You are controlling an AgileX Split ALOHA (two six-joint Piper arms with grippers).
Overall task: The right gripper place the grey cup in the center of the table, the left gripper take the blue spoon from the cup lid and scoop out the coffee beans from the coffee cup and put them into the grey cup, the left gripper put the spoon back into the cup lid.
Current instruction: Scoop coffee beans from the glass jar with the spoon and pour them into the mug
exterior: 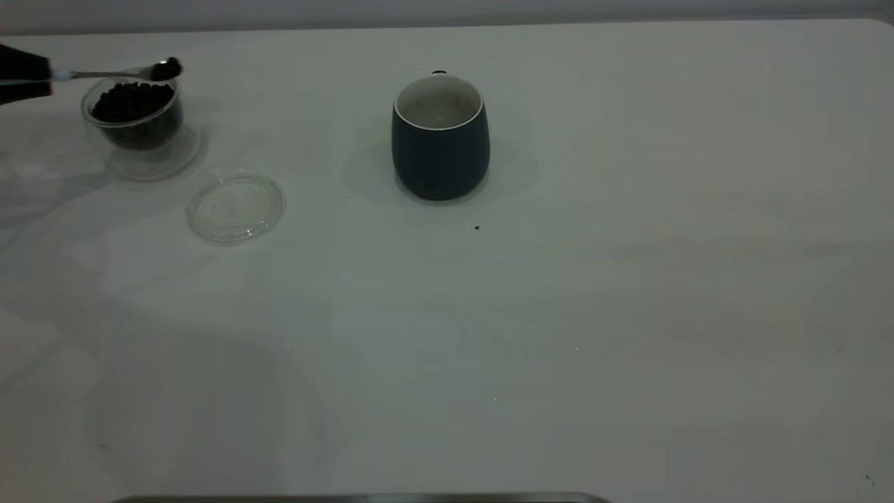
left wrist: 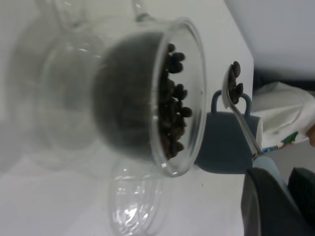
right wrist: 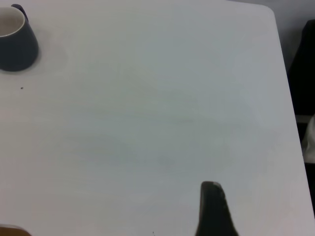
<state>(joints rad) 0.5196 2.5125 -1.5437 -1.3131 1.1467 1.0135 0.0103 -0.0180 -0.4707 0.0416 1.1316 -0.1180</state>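
The white desk (exterior: 559, 314) carries everything, bare over most of its width. Near its middle stands the grey cup (exterior: 440, 143), upright, its white inside showing nothing in it, its loop handle turned to the far side. A tiny dark speck (exterior: 477, 227) lies on the desk just in front of it.

Well off toward the left arm's side stands the coffee cup (exterior: 136, 126), clear glass, upright, filled with the coffee beans (exterior: 133, 101) up to near its rim. Just beside it, nearer the front and toward the grey cup, the cup lid (exterior: 235, 207) lies flat on the desk with nothing resting in it.

The left tool (exterior: 24, 73) reaches in from the left edge of the exterior view, roughly level, raised above the desk. It is clamped on the pale handle of the blue spoon (exterior: 119, 73), which sticks out sideways toward the grey cup. The spoon's metal bowl hangs over the far rim of the coffee cup, clear of the heap, and carries a few beans.

The right tool (right wrist: 212, 209) shows only in its own wrist view as one dark finger over bare desk, well apart from the grey cup; it is part open.
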